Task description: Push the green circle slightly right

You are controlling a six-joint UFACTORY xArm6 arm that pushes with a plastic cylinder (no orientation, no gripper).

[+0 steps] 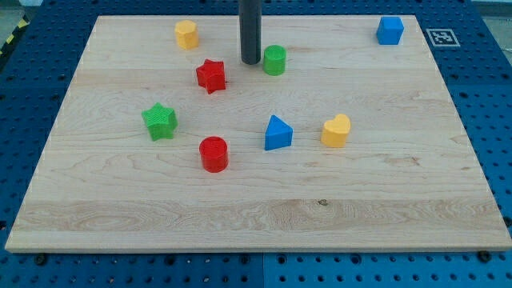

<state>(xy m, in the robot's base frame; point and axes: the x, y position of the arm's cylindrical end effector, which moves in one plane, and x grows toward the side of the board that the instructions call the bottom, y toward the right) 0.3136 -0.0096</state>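
Observation:
The green circle [274, 60] is a short green cylinder near the top middle of the wooden board [400, 200]. My tip [250, 62] is the lower end of a dark upright rod. It stands just left of the green circle, with a thin gap or light contact; I cannot tell which. The rod rises out of the view's top.
A red star [211, 76] lies left of my tip and a yellow block [186, 34] at the upper left. A green star [160, 121], red circle [214, 154], blue triangle [278, 133] and yellow heart [336, 130] lie lower. A blue block [390, 30] is top right.

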